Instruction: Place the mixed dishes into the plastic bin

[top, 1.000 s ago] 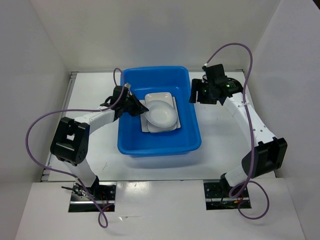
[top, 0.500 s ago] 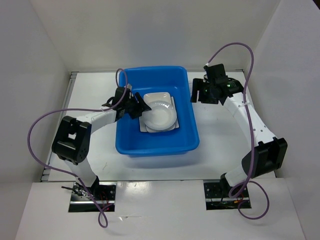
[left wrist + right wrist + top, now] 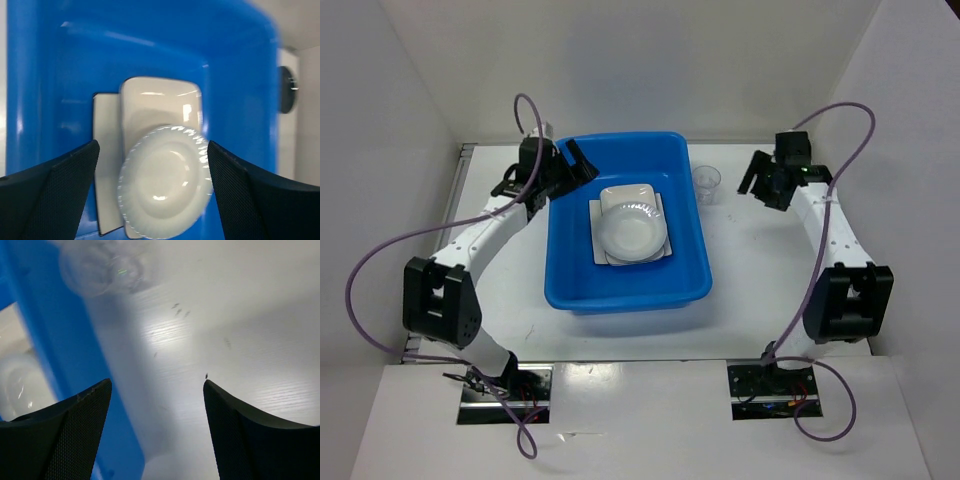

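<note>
Left claw [image 3: 575,165]: released, fingers spread wide, nothing between them. It hangs over the far left corner of the bin [image 3: 625,298], above the rim.

Hazard 1: if I lower this arm from here, a finger may catch the rolled rim and drag the bin sideways. That would push the bin's right wall toward the cup standing beside it.

Bin contents: two square plates [image 3: 625,193] lie stacked slightly offset on the floor of the bin, with the bowl [image 3: 627,230] resting upright on top of them. I judge these three items as placed. I cannot locate the black dish in any view.

Cup [image 3: 706,182]: it stands upright on the surface [image 3: 770,280], just beside the bin's right wall near the far corner. It is not yet in the bin.

Right claw [image 3: 752,176]: released and empty, near the cup on its right side, not touching it. In the right wrist view the cup is a blur at the upper left, off the centre line between the fingers.

Hazard 2: the cup looks light and thin. Approaching off-centre, one finger may strike it first and tip it or jam it against the bin wall.

Hazard 3: too firm a squeeze may buckle the cup or squirt it out of the grip.

Hazard 4: released from too high, it may bounce off the bowl and out of the bin.
</note>
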Robot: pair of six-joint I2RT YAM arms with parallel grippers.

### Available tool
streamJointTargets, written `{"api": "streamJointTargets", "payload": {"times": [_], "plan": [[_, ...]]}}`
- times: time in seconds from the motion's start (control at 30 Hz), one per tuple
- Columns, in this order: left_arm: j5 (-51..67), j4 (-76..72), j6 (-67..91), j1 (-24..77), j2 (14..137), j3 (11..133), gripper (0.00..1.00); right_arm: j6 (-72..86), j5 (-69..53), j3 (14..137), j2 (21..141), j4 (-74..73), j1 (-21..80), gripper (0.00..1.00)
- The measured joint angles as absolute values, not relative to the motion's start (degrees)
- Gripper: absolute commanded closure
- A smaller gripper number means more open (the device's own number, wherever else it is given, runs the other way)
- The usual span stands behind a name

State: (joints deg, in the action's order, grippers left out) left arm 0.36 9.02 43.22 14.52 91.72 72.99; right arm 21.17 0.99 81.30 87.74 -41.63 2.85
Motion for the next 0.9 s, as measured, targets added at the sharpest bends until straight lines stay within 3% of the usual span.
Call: {"api": "streamJointTargets", "payload": {"times": [0.23,0.9], "plan": [[6.94,9.61,41.71,14.63,86.08,80.14,0.02,28.75,1.34,78.52,96.53,-32.93,-10.04,0.23],[12.32,17.61,37.93,14.72,73.49,71.96,0.01,57.28,16.23,78.46,107.46,-19.07,-9.34,0.28]]}}
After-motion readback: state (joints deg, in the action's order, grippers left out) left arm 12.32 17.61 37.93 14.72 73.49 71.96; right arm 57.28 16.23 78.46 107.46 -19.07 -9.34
